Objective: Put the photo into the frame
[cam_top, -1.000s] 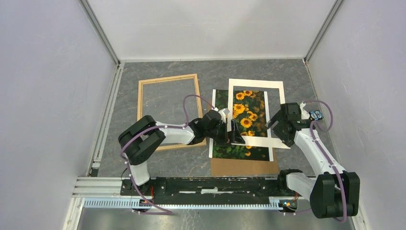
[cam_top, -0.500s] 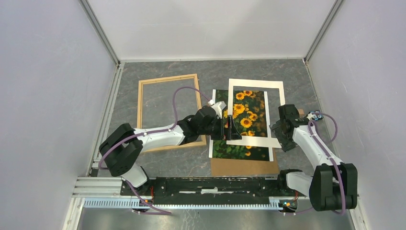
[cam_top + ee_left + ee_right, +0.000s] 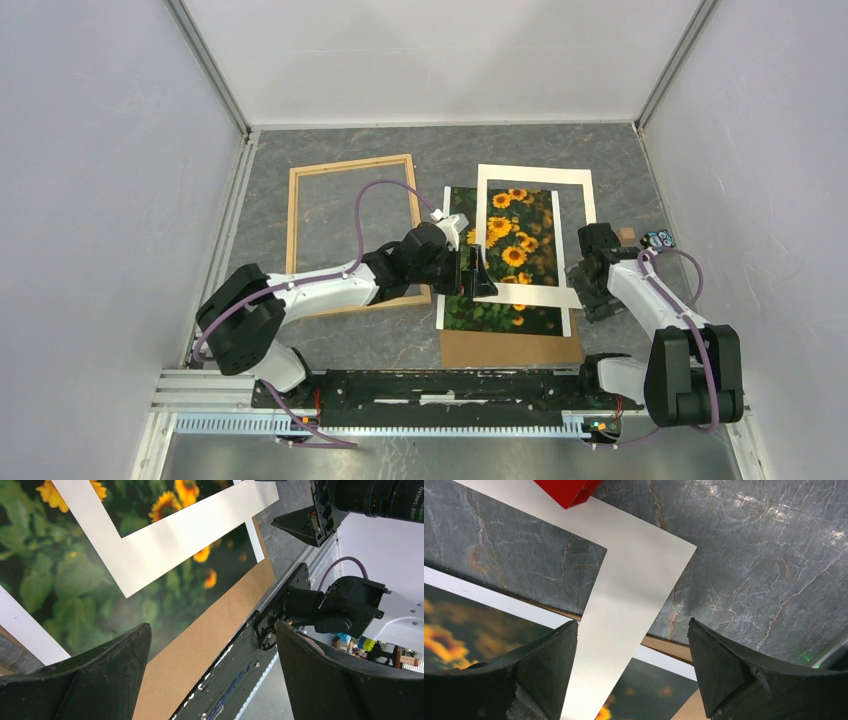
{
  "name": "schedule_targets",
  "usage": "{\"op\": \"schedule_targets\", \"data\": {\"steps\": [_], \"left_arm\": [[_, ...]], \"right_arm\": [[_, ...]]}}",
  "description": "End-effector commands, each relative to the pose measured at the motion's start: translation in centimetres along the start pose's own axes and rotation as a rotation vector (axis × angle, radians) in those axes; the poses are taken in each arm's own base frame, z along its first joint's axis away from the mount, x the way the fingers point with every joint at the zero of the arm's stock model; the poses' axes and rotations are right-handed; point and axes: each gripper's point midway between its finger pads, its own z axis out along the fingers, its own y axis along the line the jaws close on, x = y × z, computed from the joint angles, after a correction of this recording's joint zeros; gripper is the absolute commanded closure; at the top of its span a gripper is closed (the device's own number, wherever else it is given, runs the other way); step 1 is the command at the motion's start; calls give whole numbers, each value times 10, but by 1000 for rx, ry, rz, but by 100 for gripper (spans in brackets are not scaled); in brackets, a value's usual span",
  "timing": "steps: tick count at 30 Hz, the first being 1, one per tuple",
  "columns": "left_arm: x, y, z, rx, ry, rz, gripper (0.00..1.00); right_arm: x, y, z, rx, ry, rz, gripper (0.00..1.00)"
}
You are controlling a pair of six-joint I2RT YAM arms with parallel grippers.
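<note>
Two end effectors stand released. Left, the frame [image 3: 293, 230] lies empty; the left end effector [image 3: 476, 272] hovers over the photo [image 3: 500, 318] beneath the white mat [image 3: 530, 296]; the right end effector [image 3: 633, 630] straddles the mat's corner. Pinch only mat, lifting flat.

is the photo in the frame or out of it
Out. The photo lies on the brown board under the white mat, beside the frame, whose opening shows only table.
</note>
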Motion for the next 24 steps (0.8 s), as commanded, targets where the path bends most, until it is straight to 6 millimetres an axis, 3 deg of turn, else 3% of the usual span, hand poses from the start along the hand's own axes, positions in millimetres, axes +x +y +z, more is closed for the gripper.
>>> {"op": "schedule_targets", "data": {"steps": [1,24], "left_arm": [[-5,-3,-11,0,-31,79,0],[-5,0,-20,-22,-41,117,0]], "right_arm": [[-8,-2,5,28,-43,57,15],[-1,8,14,110,21,18,23]]}}
